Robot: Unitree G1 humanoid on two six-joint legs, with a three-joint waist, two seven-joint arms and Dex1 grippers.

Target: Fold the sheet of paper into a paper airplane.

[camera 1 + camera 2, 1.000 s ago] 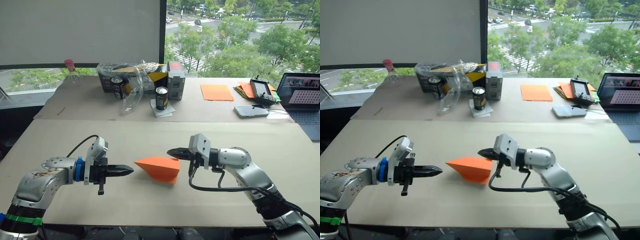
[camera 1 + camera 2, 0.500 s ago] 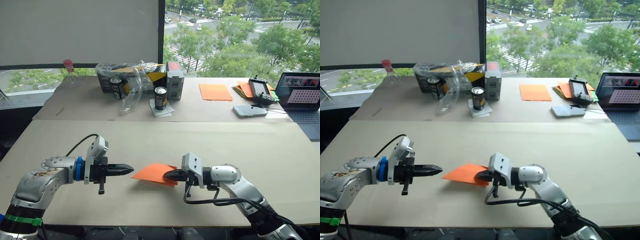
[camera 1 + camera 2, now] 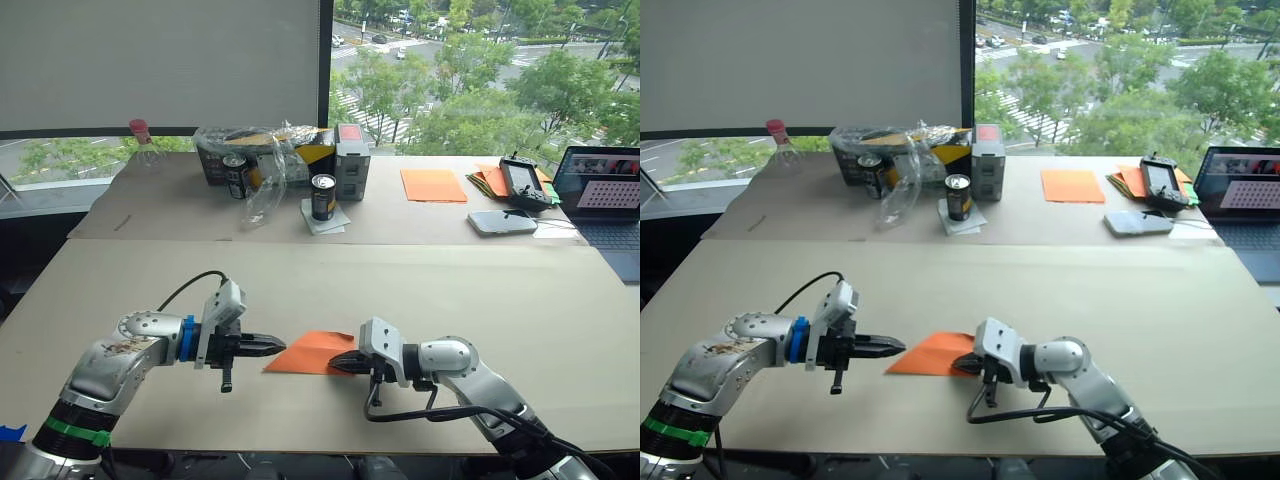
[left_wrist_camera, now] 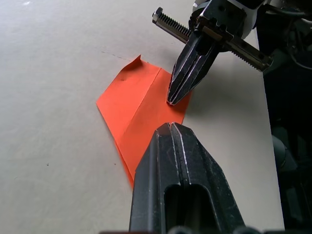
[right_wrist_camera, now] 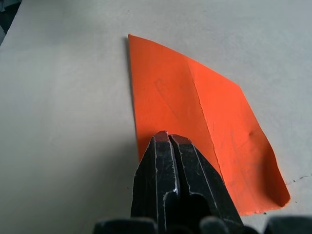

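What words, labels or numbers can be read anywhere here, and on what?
None can be read.
The two cans carry print too small to read.
The grey box has a red label, blurred.
The laptop screen shows a dot grid, no legible text.

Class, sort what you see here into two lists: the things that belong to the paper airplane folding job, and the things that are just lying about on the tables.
Belong to the job:
- folded orange paper
- left gripper
- right gripper

Just lying about:
- smooth orange sheet
- pile of orange and green papers
- two drink cans
- laptop
- phone
- plastic bottle
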